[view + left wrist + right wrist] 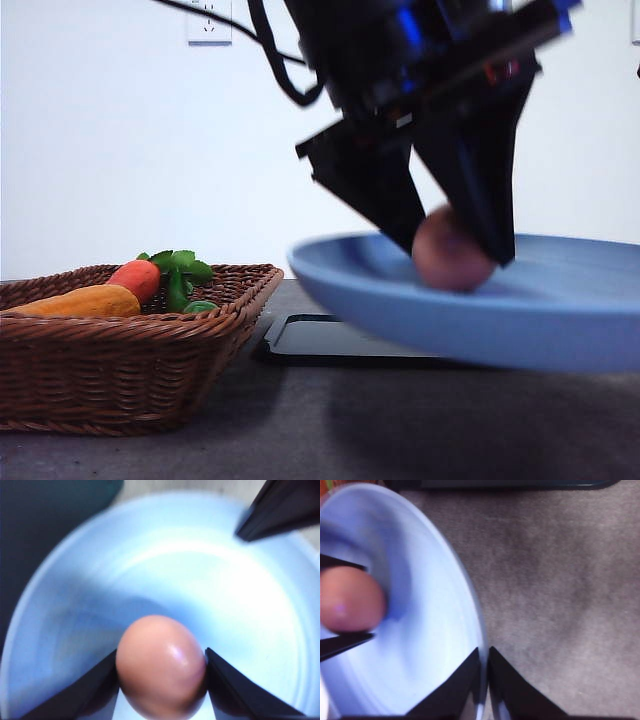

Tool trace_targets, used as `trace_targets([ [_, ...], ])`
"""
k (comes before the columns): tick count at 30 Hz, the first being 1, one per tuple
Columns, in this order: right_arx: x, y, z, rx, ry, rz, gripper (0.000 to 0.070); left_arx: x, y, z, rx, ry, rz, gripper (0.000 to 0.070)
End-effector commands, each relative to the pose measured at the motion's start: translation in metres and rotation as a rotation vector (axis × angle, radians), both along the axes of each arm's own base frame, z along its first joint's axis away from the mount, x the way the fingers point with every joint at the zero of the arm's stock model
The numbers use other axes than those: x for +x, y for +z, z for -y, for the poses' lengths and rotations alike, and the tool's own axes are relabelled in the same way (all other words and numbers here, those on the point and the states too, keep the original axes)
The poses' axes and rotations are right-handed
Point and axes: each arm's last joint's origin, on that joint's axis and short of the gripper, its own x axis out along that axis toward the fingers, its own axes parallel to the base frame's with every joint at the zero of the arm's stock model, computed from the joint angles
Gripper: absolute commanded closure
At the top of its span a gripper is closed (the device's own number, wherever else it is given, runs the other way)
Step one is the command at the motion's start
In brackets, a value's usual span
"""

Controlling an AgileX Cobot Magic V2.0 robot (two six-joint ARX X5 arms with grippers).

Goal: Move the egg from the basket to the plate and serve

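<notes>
While our left pincer [455, 245] is clamped on the egg [450, 250] just right of the front view's centre, the egg sits low inside the plate [560, 320], and we cannot tell whether it touches the plate's floor. Our right pincer [484, 680] is shut on the plate's rim at the bottom of its wrist view, and the plate hangs tilted above the dark surface [300, 440], its near edge in front of the black tray [320, 338]. We judge the main risk to be the slope: let go here and the egg could roll toward the lower rim and over it. A thin edge grip could also let the plate slip or swing. The basket [120, 370], lower left, keeps its carrot [135, 278] and is well apart
</notes>
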Motion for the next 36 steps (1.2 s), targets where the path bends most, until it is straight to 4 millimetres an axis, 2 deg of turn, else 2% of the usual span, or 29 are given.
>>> trace_targets([
  [1,0.002,0.001,-0.001,0.016,0.007,0.003,0.07,-0.002,0.0,0.005,-0.003,-0.017,0.011,0.0524],
  [3,0.002,0.001,-0.001,0.015,0.007,0.0,0.07,-0.002,0.0,0.006,-0.007,-0.017,0.012,0.0492],
  [9,0.003,-0.001,-0.001,0.017,0.009,-0.013,0.07,0.0,0.0,0.005,-0.011,0.008,-0.002,0.0296],
  [13,0.006,-0.005,-0.002,0.014,0.01,-0.037,0.07,-0.002,0.006,0.001,-0.01,0.008,-0.002,0.0276],
  [18,0.017,-0.015,-0.003,0.008,0.016,-0.062,0.07,-0.008,0.035,-0.017,-0.05,0.007,0.027,0.0276],
  [23,0.034,-0.027,-0.005,0.032,0.014,-0.084,0.07,-0.014,0.075,-0.048,-0.127,0.04,0.075,0.0277],
  [26,0.049,-0.029,-0.002,0.029,-0.001,-0.1,0.07,-0.02,0.1,-0.074,-0.176,0.07,0.107,0.0277],
  [31,0.08,-0.026,0.005,0.028,-0.037,-0.09,0.07,-0.038,0.139,-0.122,-0.265,0.118,0.17,0.0278],
  [36,0.118,-0.026,0.01,0.028,-0.063,-0.077,0.07,-0.061,0.168,-0.167,-0.363,0.158,0.24,0.0278],
])
